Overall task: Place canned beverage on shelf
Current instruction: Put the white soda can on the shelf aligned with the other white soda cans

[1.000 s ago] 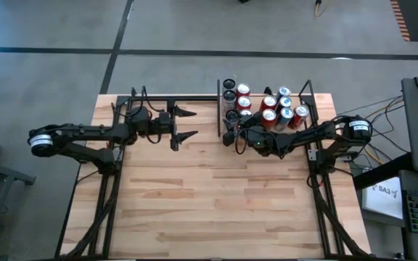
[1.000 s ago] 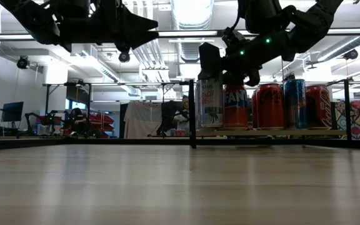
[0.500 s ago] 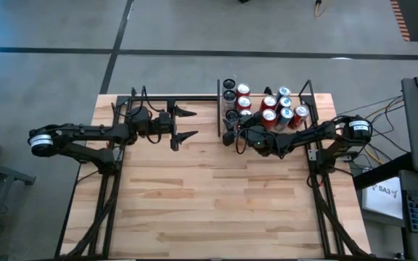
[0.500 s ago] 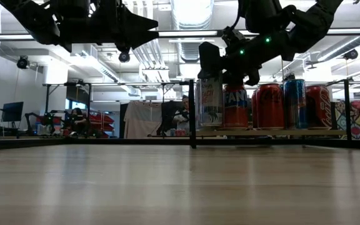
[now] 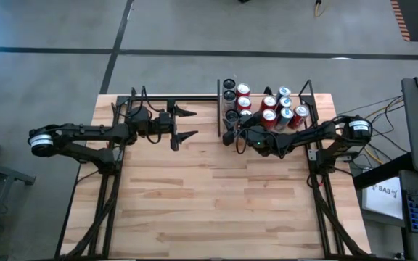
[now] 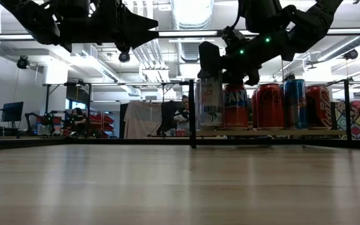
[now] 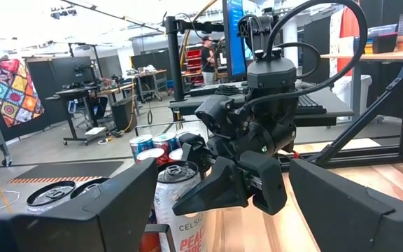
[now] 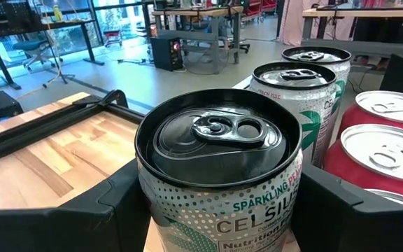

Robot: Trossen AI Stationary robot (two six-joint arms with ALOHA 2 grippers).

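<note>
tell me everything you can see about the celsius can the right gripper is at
The Celsius can is a slim white drink can with a black lid, its pull tab unopened, and green "sparkling" lettering over a speckled print. It stands upright at the near left corner of the shelf, first in a row of similar cans, with red cans beside it. The right gripper has its jaws on either side of the can; whether they press it or stand just clear I cannot tell. In the low view its base sits at shelf level.
</note>
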